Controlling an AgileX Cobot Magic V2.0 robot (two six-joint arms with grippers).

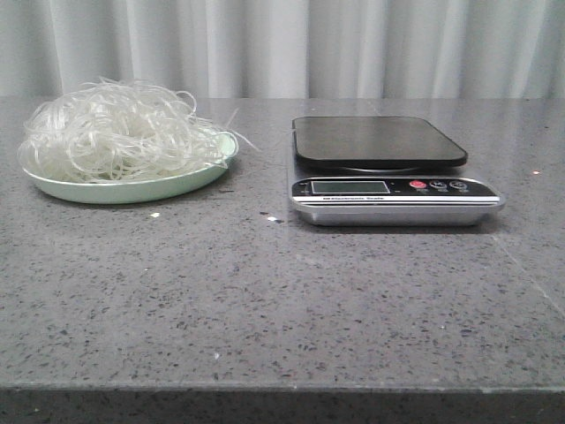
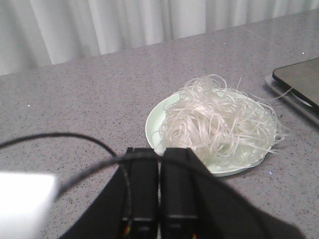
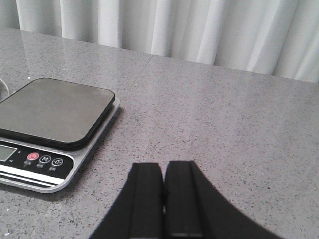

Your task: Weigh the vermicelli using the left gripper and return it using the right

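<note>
The vermicelli is a fluffy whitish tangle heaped on a pale green plate at the table's left. It also shows in the left wrist view on the plate. A kitchen scale with a dark platform and silver base stands right of centre, its platform bare; it also shows in the right wrist view. My left gripper is shut and empty, just short of the plate's near rim. My right gripper is shut and empty, over bare table to the right of the scale. Neither arm shows in the front view.
The grey speckled table runs to a front edge near the camera. White curtains hang behind the table. A black cable loops across the left wrist view. A white blurred object sits beside the left gripper.
</note>
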